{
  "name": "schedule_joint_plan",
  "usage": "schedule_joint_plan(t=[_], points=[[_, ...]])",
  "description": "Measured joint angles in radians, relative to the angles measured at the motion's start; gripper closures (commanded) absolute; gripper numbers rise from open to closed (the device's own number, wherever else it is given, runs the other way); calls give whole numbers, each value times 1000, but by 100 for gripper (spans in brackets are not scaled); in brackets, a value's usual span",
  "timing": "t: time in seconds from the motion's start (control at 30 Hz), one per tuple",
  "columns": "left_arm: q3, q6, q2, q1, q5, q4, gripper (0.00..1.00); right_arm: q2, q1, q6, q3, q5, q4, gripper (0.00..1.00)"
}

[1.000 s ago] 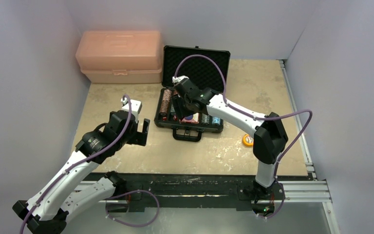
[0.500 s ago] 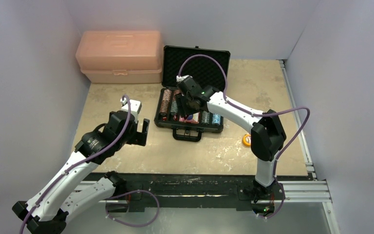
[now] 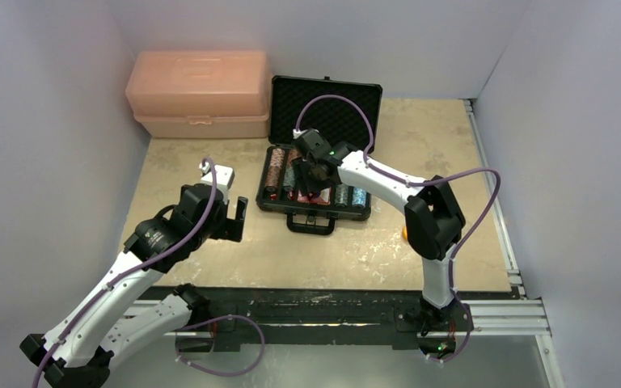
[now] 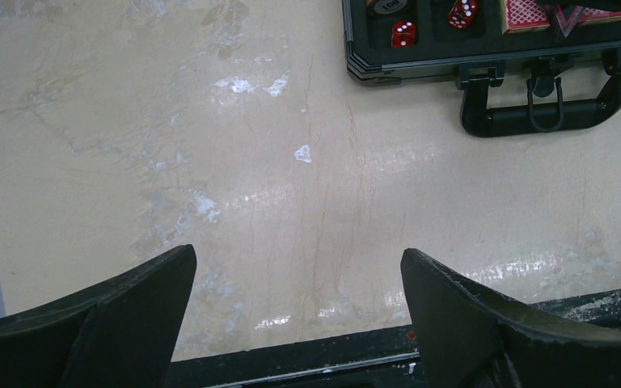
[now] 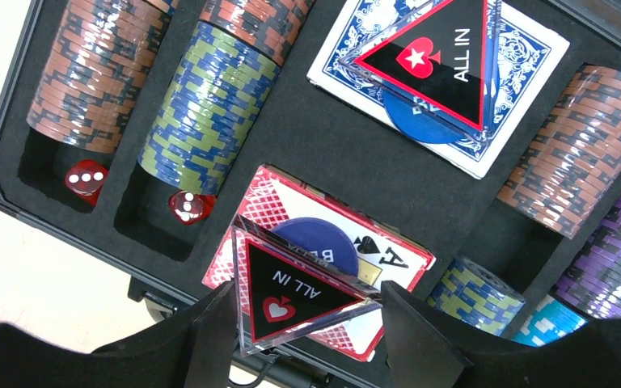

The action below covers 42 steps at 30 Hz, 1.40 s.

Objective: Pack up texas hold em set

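Right pincer [image 3: 310,175] low over the open black case [image 3: 327,113], chip rows [image 3: 275,171] either side of it, pink box [image 3: 198,93] beyond to its left, left pincer [image 3: 237,220] nearer, over the table [image 3: 420,137].

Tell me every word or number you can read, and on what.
"ALL IN": upper triangular button, on the blue deck.
"ALL IN": lower triangular button, on the red deck.
"A": also on the red deck.
"100": dark chip, left wrist view.
Lettering on the blue chip: partly hidden.
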Motion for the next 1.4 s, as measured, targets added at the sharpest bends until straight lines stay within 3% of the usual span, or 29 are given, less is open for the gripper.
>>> schedule_joint_plan(t=[0.53,0.8,1.4], points=[[0,0,-3,0,0,0,2,4,-21,-6,14,19,1,52],[0,0,-6,0,0,0,2,25,-21,-6,17,18,8,46],[0,0,-9,0,0,0,1,38,-22,-10,30,39,6,2]])
